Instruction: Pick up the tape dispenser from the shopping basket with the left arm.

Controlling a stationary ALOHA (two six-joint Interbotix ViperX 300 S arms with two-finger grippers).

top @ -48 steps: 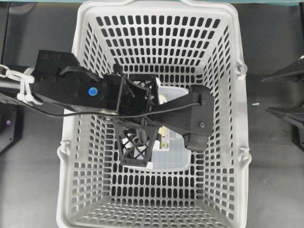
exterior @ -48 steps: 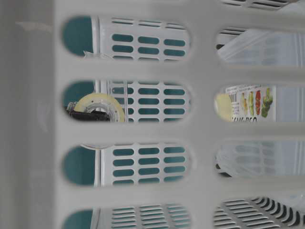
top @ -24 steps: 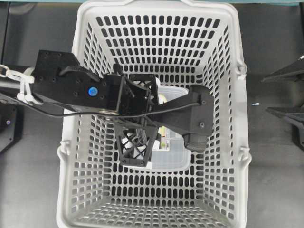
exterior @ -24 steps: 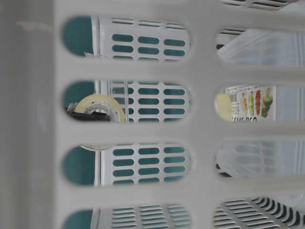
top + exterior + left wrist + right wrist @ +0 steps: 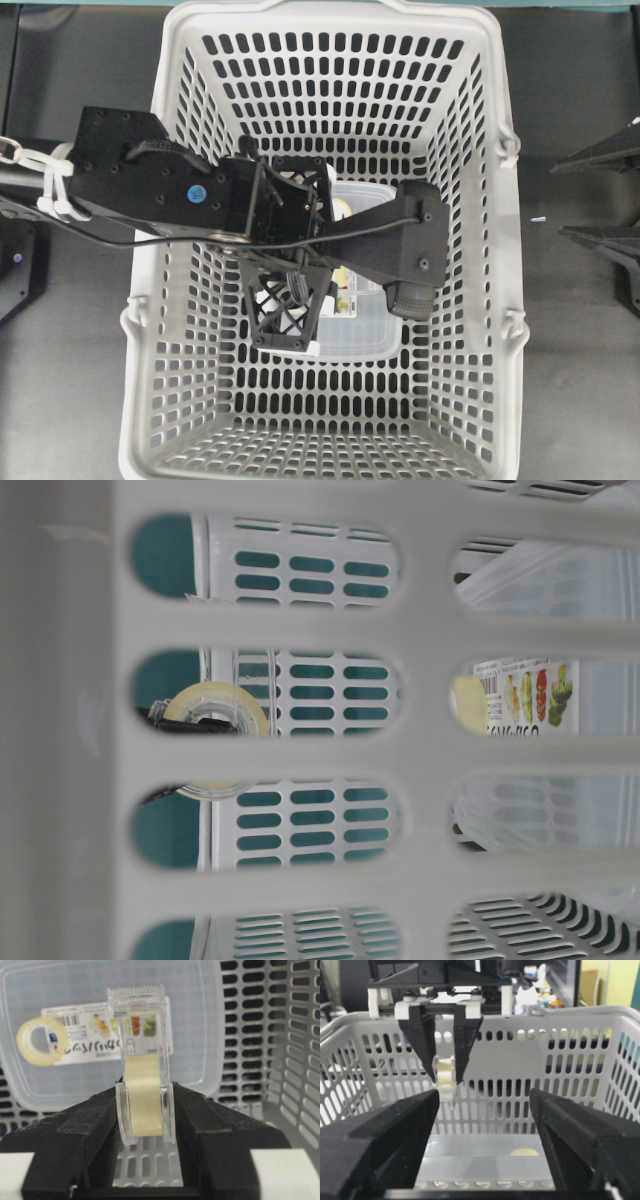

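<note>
— Surface?
— Dark grey counter, mostly covered by the shopping basket; small pale fleck at three o'clock of the rim.
— Room?
— Teal strip along the far edge overhead; cluttered background with a yellow-green wall behind the basket from the right wrist view.
— Left tool?
— Clenched on the tape dispenser, held upright between the black fingers, clear of the basket floor.
— Below it?
— Clear lidded box with a printed label and a loose tape roll at nine o'clock of that label.
— Right tool?
— Released, spread wide, parked outside the basket, facing the wall at three o'clock overhead.
</note>
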